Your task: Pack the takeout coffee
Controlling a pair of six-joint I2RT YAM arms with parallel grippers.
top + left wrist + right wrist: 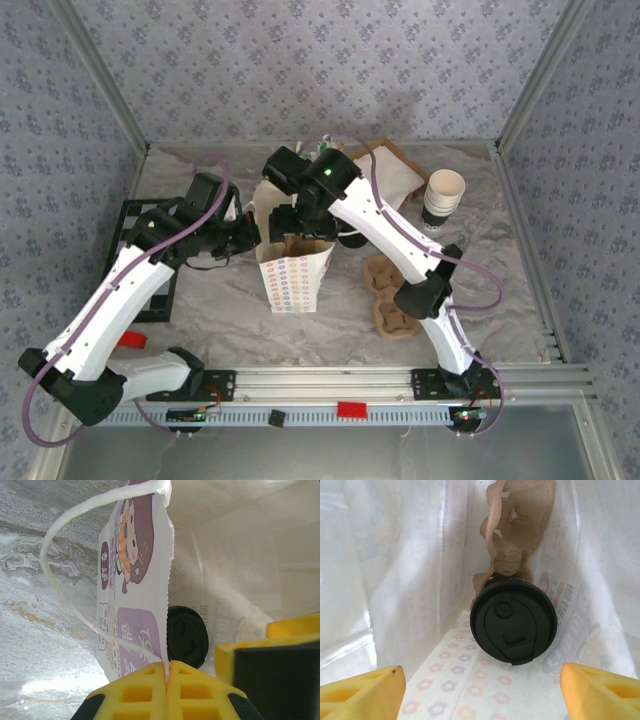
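Black-and-grey checkered board (pixel 140 262): one, at the left of the marbled counter (pixel 215 305), apart from the bag.
Left fingers (pixel 142 692): pressed together, pinching the rim of the white paper bag with purple print (pixel 135 555) to hold its mouth open.
Bag: one, standing mid-counter.
Right fingers (pixel 362 690): spread wide inside the bag, gripping nothing.
Black-lidded takeout coffee cup (pixel 514 621): one, deep in the bag, straight ahead of the right fingers and clear of them. Its lid faces them, so its long axis runs along their reach.
Nearer arm: the right.
Brown pulp cup carrier (pixel 517 535): one in the bag, touching the cup.
Loose pulp carrier (pixel 385 275): one, right of the bag.
Stack of white paper cups (pixel 443 198): one, far right.
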